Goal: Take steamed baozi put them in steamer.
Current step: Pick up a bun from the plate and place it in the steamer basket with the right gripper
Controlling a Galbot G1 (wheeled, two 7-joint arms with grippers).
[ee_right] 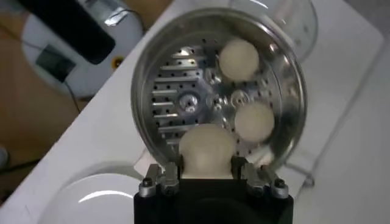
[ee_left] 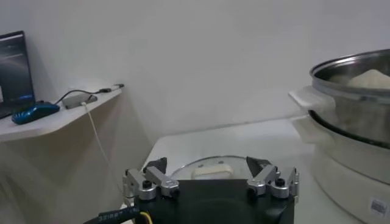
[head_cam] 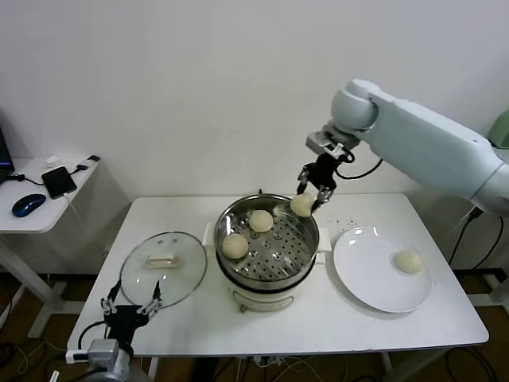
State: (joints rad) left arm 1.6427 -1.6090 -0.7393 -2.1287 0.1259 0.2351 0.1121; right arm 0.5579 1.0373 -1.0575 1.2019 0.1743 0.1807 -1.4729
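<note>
The round steel steamer (head_cam: 307, 239) (ee_right: 141, 82) stands mid-table with two cream baozi on its perforated tray, one (head_cam: 235, 246) (ee_right: 239, 58) near its left side and one (head_cam: 261, 220) (ee_right: 254, 120) toward the back. My right gripper (head_cam: 309, 202) (ee_right: 206, 162) hangs over the steamer's back right rim, shut on a third baozi (head_cam: 302, 204) (ee_right: 206, 149). A fourth baozi (head_cam: 409, 261) lies on the white plate (head_cam: 370, 274) at the right. My left gripper (head_cam: 130, 309) (ee_left: 209, 173) waits open at the table's front left corner, by the glass lid (head_cam: 164, 267) (ee_left: 210, 166).
The glass lid with its cream handle lies flat left of the steamer. A side table (head_cam: 36, 191) (ee_left: 49, 119) at the far left carries a blue mouse (head_cam: 29, 204) and a phone (head_cam: 60, 181). The wall rises close behind the table.
</note>
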